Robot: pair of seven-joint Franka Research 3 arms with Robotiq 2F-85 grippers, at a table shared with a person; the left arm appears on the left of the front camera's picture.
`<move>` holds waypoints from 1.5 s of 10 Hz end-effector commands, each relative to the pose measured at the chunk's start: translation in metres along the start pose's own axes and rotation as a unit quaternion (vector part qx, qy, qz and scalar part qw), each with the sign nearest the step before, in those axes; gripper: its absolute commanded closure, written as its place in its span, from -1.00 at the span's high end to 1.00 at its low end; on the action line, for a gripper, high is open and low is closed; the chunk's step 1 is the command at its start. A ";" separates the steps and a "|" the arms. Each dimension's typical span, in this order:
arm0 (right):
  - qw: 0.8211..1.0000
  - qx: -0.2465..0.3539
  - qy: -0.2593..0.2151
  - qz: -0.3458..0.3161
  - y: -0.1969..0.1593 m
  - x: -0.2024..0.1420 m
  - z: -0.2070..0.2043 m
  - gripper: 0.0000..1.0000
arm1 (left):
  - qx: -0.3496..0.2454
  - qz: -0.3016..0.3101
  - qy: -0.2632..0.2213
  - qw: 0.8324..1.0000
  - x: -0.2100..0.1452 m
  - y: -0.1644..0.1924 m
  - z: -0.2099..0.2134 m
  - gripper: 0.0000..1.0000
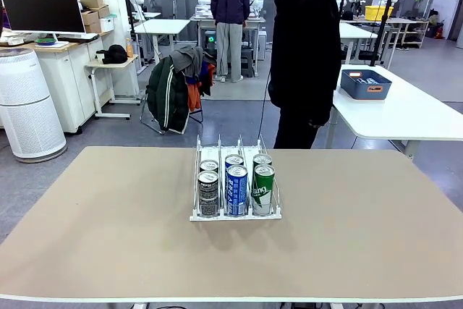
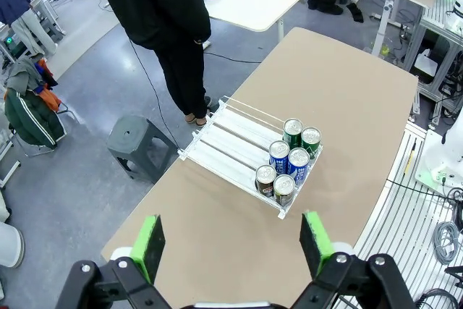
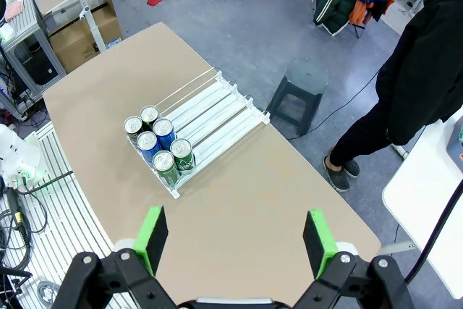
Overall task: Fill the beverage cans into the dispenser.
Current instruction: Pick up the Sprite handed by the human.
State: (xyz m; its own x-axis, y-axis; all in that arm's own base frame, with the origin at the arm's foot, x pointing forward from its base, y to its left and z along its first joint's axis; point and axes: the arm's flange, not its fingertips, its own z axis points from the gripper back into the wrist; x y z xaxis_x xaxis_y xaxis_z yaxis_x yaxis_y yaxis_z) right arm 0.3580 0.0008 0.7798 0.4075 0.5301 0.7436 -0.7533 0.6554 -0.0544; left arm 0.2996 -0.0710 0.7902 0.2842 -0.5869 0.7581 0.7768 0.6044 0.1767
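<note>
Six cans [image 1: 236, 187] — front of dispenser [image 1: 233, 216]

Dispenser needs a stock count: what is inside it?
Six cans, two per lane, at the robot-side end: black cans, blue cans, green cans. The dispenser's lanes behind stand bare; the floor beneath the cans is covered.

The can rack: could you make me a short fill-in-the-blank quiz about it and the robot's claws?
The cans in the dispenser number ___ in all. They stand in ___ rows of three. In the row nearest the robot, the blue can stands between a black can and a ___ one. The left gripper and the right gripper both have their jaws ___.
Missing words: six; two; green; open.
</note>
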 end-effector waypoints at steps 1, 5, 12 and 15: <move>1.000 -0.002 0.002 0.001 0.000 0.001 -0.001 1.00 | 0.005 0.001 -0.001 1.000 0.000 0.001 0.000 1.00; 1.000 -0.002 0.002 0.001 0.000 0.001 -0.001 1.00 | 0.005 0.001 -0.001 1.000 0.000 0.001 0.000 1.00; 1.000 -0.002 -0.026 -0.006 -0.001 0.004 0.004 1.00 | 0.005 0.001 -0.001 1.000 0.000 0.001 0.000 1.00; 1.000 -0.007 -0.009 -0.002 -0.003 0.001 0.006 1.00 | 0.005 0.001 -0.001 1.000 0.000 0.001 0.000 1.00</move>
State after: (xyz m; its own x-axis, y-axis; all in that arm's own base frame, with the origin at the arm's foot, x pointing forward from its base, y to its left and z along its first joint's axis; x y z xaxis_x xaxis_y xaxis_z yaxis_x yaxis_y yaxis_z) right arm 0.3565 -0.0040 0.7859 0.3985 0.5182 0.7567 -0.7446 0.6645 -0.0629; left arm 0.2996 -0.0710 0.7902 0.2841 -0.5868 0.7583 0.7767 0.6045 0.1768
